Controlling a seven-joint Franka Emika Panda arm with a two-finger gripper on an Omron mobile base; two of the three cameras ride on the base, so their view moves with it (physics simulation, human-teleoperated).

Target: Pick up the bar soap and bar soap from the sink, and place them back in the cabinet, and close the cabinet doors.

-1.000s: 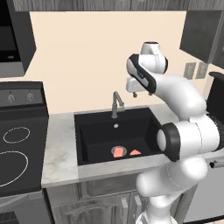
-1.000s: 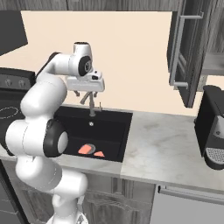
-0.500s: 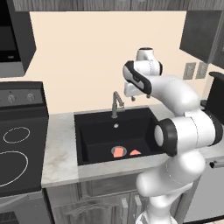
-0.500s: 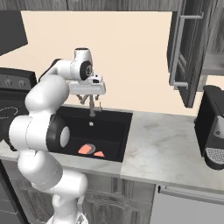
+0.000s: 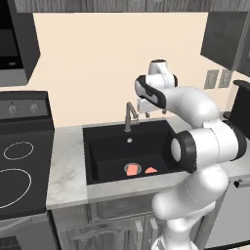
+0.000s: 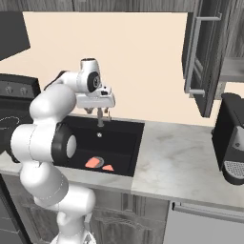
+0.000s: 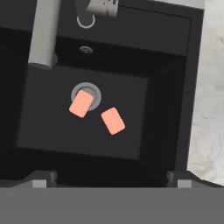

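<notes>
Landmark for this record: the sink (image 5: pixel 97 146) (image 6: pixel 131 143) (image 7: pixel 166 109), a black rectangular basin set in a pale marble counter (image 5: pixel 66 161) (image 6: pixel 176 162).

Nearest the base, the counter's front strip runs along the sink's near edge, with pale grey base cabinets (image 5: pixel 112 222) below it.

Inside the sink, on the basin floor, lie both bar soaps. One bar soap (image 5: pixel 132 169) (image 6: pixel 92 162) (image 7: pixel 81 104) rests partly over the round silver drain (image 7: pixel 87 92), covering a good part of it. The second bar soap (image 5: pixel 151 170) (image 6: pixel 108 167) (image 7: pixel 113 120) lies flat just beside the first, a narrow gap between them, clear of the drain. Both are untouched.

At the sink's far edge stands the grey gooseneck faucet (image 5: pixel 129 114) (image 6: pixel 100 116) (image 7: pixel 43 30), its spout reaching over the basin.

Above the sink, near the faucet and well clear of the soaps, hangs the gripper (image 5: pixel 147 115) (image 6: pixel 97 111), pointing down at the basin. In the hand view the two finger tips (image 7: pixel 41 178) sit wide apart at the lower edge with nothing between them: jaws parted, empty.

To the sink's left is a black stovetop (image 5: pixel 17 171). To its right, beyond bare counter, stands a dark coffee machine (image 6: pixel 231 143). Above and right of the sink, the cabinet (image 6: pixel 228 62) is open, with one of the cabinet doors (image 6: pixel 198 57) swung outward, long silver handle (image 6: pixel 193 55) facing the room, and a grey inner shelf edge visible.
</notes>
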